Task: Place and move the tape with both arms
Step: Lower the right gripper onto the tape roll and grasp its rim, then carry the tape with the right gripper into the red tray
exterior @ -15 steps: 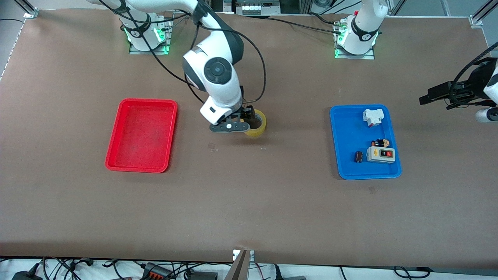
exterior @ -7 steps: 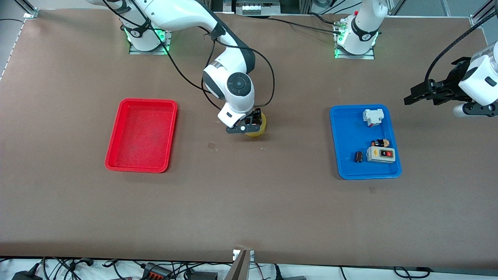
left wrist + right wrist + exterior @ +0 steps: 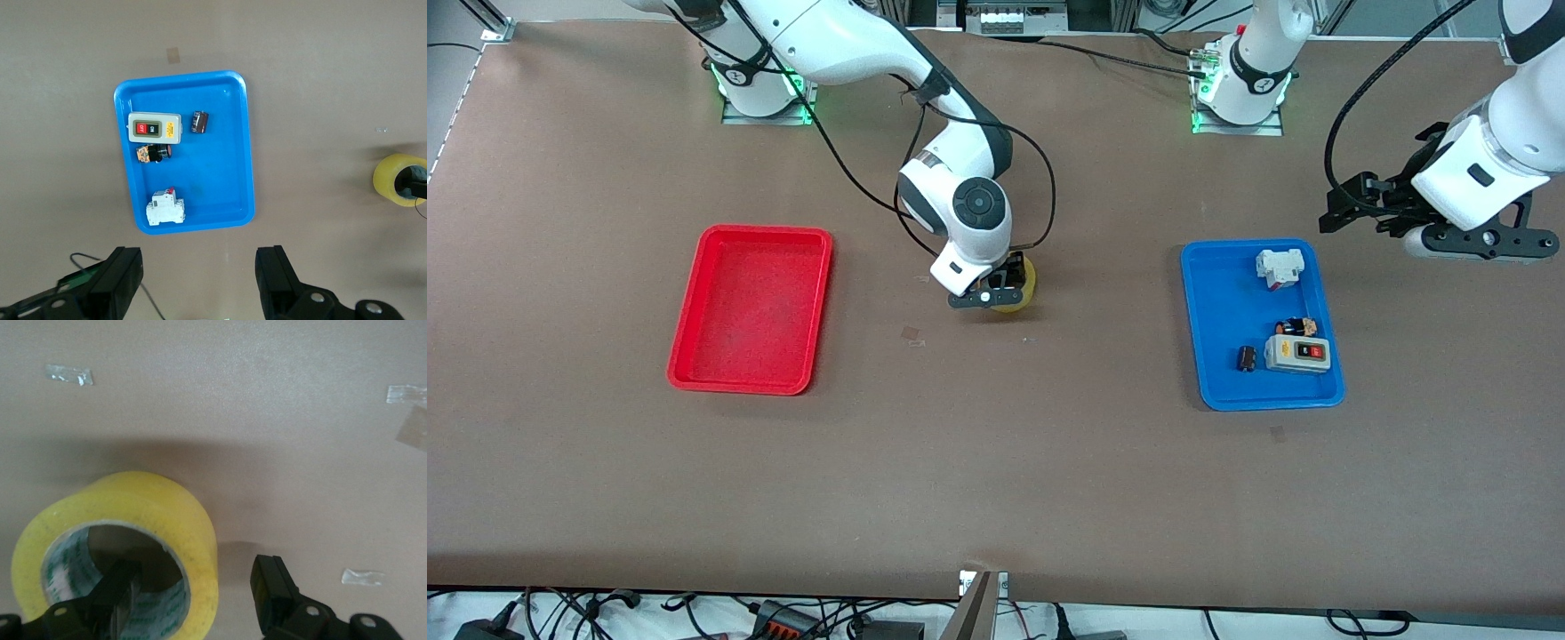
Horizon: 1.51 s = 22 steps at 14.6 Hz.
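Observation:
The tape [image 3: 1023, 289], a yellowish roll, lies flat on the brown table midway between the two trays. My right gripper [image 3: 1001, 283] is down at it, open. In the right wrist view one finger [image 3: 120, 587] is inside the roll's hole and the other finger [image 3: 273, 587] is outside the tape [image 3: 193, 520], with a gap to the wall, so my right gripper [image 3: 199, 587] straddles it. My left gripper [image 3: 1352, 200] is open and empty, up over bare table beside the blue tray [image 3: 1209, 293]. In its wrist view my left gripper [image 3: 199, 263] sees the tape [image 3: 393, 180] far off.
The blue tray [image 3: 243, 153] holds a grey switch box [image 3: 1298, 354], a small black cylinder [image 3: 1247, 357], a white breaker [image 3: 1279, 267] and a small black and orange part [image 3: 1296, 326]. An empty red tray [image 3: 694, 356] lies toward the right arm's end. Bits of clear tape stick to the table.
My right gripper has come down onto the tape, one finger into its hole. My left arm has swung in from the table's end toward the blue tray.

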Each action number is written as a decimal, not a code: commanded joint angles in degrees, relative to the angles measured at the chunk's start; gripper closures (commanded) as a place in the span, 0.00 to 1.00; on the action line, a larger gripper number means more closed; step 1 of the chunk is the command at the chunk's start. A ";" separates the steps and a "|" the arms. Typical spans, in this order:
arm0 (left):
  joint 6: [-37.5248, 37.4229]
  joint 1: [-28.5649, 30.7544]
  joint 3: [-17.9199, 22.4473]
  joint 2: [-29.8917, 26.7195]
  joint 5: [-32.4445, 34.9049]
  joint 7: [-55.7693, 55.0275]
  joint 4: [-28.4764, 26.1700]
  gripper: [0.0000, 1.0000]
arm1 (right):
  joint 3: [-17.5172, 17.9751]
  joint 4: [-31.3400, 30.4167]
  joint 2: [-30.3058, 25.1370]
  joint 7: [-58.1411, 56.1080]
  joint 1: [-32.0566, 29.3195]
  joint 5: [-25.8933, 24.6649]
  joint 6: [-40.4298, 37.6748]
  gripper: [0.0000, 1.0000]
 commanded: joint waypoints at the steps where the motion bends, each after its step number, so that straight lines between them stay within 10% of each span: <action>1: -1.24 0.73 0.60 -1.39 0.50 -0.10 1.71 0.00 | -0.58 -1.13 0.15 2.16 0.75 -0.76 2.87 0.02; 3: -1.24 1.70 0.60 -1.48 0.32 -0.02 2.85 0.00 | -0.58 -1.40 0.24 2.69 0.75 -0.85 3.41 0.12; 6: -1.33 1.70 0.69 -1.57 0.67 -0.02 3.74 0.00 | -0.58 -2.10 0.15 2.61 0.75 -2.25 3.84 0.78; 8: -1.33 1.79 0.69 -1.57 1.02 0.07 3.65 0.00 | -0.58 -2.28 -0.02 2.61 0.75 -2.43 3.67 0.97; 16: -2.12 4.51 0.51 -1.83 1.11 0.69 3.21 0.00 | -0.67 -2.71 -9.15 2.44 -2.05 -2.34 -3.96 0.99; 22: -3.71 4.60 0.25 -1.83 3.22 0.69 2.86 0.00 | -0.58 -17.29 -23.47 -8.71 -14.43 -2.26 -3.80 1.00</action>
